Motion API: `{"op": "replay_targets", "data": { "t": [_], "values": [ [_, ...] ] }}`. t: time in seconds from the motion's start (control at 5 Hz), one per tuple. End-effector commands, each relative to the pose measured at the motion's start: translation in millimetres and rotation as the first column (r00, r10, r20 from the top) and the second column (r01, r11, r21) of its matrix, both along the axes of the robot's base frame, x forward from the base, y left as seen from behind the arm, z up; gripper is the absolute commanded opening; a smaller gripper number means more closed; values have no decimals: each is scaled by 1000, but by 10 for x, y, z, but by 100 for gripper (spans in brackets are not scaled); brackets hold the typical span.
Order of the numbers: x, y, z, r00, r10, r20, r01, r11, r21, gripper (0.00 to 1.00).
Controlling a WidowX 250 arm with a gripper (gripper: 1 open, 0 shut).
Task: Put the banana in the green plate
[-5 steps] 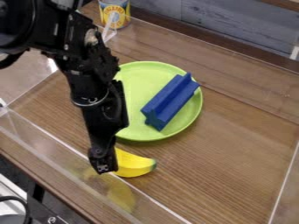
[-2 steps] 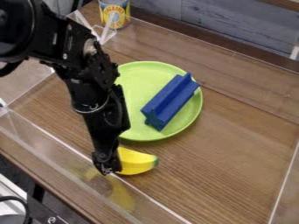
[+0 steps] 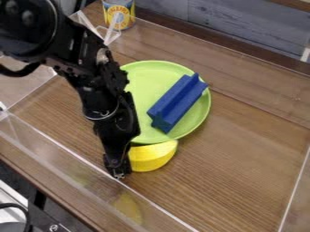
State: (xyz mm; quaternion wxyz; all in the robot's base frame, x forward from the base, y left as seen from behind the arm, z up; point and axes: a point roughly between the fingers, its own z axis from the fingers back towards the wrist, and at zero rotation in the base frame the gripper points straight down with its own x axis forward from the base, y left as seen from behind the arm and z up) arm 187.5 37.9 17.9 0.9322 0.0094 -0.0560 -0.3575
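The banana (image 3: 152, 155) lies on the wooden table (image 3: 242, 181), touching the green plate (image 3: 155, 91) at the plate's six o'clock edge. The claw (image 3: 118, 165) points down at the banana's nine o'clock end; I cannot tell if it grips. A blue block (image 3: 177, 100) lies on the plate. A yellow-labelled can (image 3: 116, 13) stands beyond the plate's eleven o'clock.

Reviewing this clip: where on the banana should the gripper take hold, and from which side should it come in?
Probably across the banana's thick middle, coming straight down from above. It lies flat on the wooden table beside the green plate, so only its top and sides are exposed. The gripper already points down at its left end; whether it grips is unclear.
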Motion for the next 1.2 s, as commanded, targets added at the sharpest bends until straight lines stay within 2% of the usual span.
{"op": "replay_targets", "data": {
  "t": [0.0,0.4,0.8,1.0],
  "values": [
    [72,64,140,999,48,15,-48,999,1,0],
    [123,-93,260,1000,-8,12,8,1000,-4,0],
    [57,-192,313,1000,-18,11,18,1000,-8,0],
    [11,-251,314,999,35,11,-35,999,-10,0]
  ]
}}
